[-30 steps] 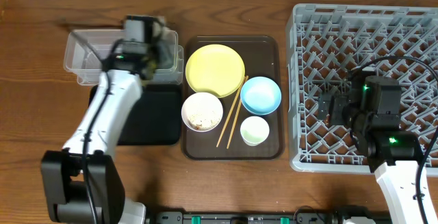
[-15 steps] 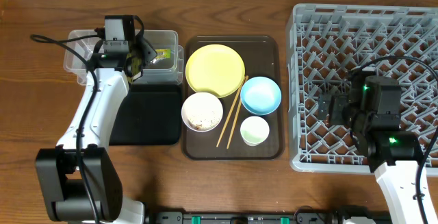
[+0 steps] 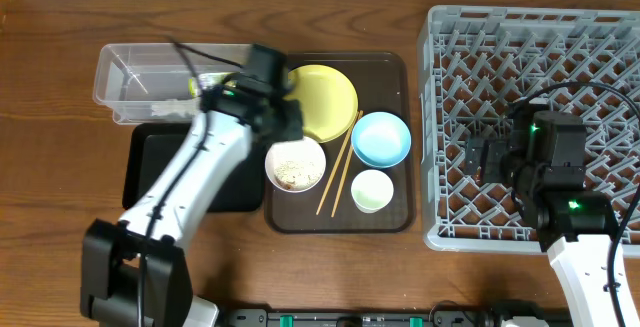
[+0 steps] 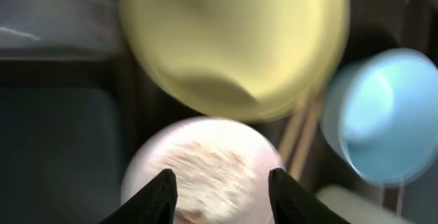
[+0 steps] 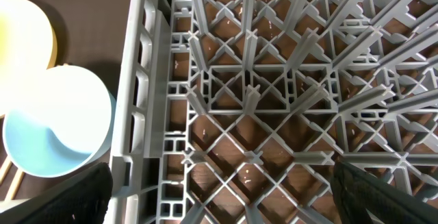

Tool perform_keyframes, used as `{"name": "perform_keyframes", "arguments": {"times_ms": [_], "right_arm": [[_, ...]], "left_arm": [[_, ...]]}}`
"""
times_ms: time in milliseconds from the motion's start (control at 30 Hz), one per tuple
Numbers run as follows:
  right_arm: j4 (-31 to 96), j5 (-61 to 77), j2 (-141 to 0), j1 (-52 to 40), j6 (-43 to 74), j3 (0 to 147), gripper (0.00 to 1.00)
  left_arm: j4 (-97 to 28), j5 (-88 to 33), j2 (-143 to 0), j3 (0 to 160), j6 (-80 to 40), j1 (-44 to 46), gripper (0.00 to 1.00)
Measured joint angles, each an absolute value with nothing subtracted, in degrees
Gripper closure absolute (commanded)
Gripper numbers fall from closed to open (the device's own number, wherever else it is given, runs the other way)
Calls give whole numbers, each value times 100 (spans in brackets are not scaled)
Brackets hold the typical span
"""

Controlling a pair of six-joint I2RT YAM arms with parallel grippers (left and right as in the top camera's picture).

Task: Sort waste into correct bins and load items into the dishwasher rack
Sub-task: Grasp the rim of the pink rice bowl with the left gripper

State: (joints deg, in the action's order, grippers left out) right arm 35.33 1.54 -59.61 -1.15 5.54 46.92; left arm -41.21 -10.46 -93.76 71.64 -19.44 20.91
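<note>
My left gripper (image 3: 283, 124) is open and empty, low over the white bowl (image 3: 295, 163) that holds rice leftovers (image 4: 205, 166); the left wrist view (image 4: 222, 195) is blurred. The yellow plate (image 3: 322, 102), light blue bowl (image 3: 381, 138), small cup (image 3: 372, 190) and chopsticks (image 3: 340, 162) lie on the brown tray. A green-yellow wrapper patch (image 3: 197, 85) shows in the clear tub (image 3: 140, 77), partly behind my arm. The black tray (image 3: 160, 172) lies in front of the tub. My right gripper (image 5: 219, 200) is open over the grey rack (image 3: 560, 57). The white scrap is not in view.
The brown serving tray (image 3: 400, 217) sits between the bins and the rack. The rack's left wall (image 5: 137, 114) stands close to the blue bowl (image 5: 55, 128). Upright prongs fill the rack floor. Bare wooden table lies along the front edge.
My left arm has swung right from the clear tub to the brown tray, above the white bowl. The right arm has not moved.
</note>
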Motion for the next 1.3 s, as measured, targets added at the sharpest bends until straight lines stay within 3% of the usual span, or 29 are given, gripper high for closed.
{"name": "perform_keyframes", "arguments": {"times_ms": [233, 567, 700, 900, 1200, 1300], "right_arm": [[3538, 154, -5961, -115, 556, 4692, 1], [3540, 154, -5961, -115, 556, 4692, 1], [3540, 154, -5961, -115, 554, 4692, 1], [3540, 154, -5961, -115, 554, 4692, 1], [3540, 154, -5961, -115, 556, 4692, 1], [3540, 154, -5961, -115, 554, 4692, 1]], "left_arm": [[-4027, -622, -9382, 6761, -2080, 3148, 55], [-3533, -91, -9760, 6418, -2174, 3586, 56], [-3433, -75, -10186, 6414, -2228, 3586, 60], [-3262, -40, -10377, 6361, -2244, 3586, 77], [-3210, -19, -10377, 6357, -2248, 3586, 81], [-3216, -12, -10377, 6344, -2268, 3607, 92]]}}
